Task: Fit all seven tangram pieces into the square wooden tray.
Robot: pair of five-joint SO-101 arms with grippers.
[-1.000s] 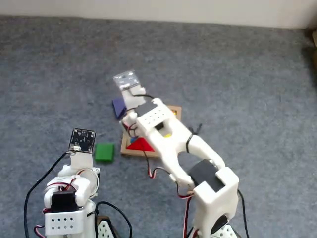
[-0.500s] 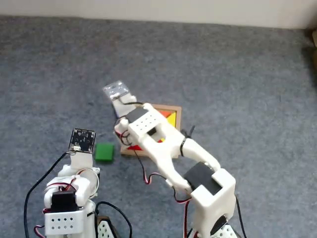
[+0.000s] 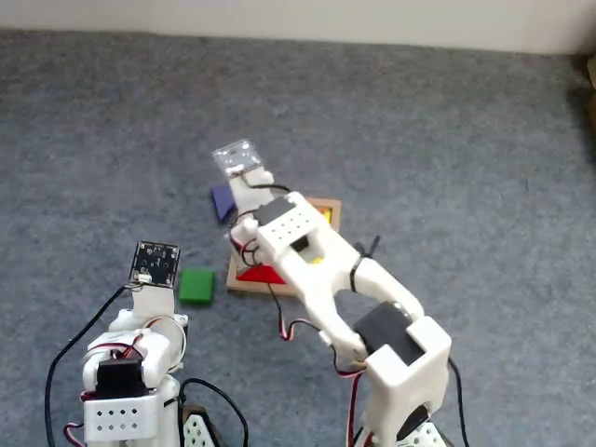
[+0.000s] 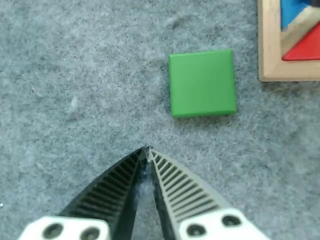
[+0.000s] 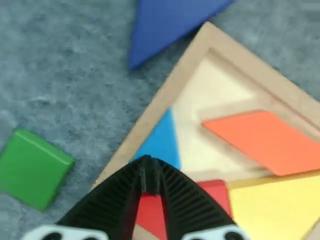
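The square wooden tray (image 5: 165,97) holds a light blue piece (image 5: 162,142), an orange parallelogram (image 5: 265,140), a yellow piece (image 5: 275,205) and a red piece (image 5: 215,192). My right gripper (image 5: 148,165) is shut with nothing in it, low over the tray's edge by the light blue and red pieces. A dark blue triangle (image 3: 222,200) lies on the carpet just outside the tray (image 3: 328,207). The green square (image 3: 196,285) lies left of the tray. My left gripper (image 4: 146,150) is shut and empty, a short way from the green square (image 4: 202,83).
Grey carpet covers the whole floor, with open room to the left, the right and behind the tray. The right arm's body (image 3: 307,251) hides most of the tray in the high view. The left arm (image 3: 130,363) stands folded at the front left.
The right arm swung left past the tray's edge, then came back to almost its earlier place. The left arm and the green square have not moved.
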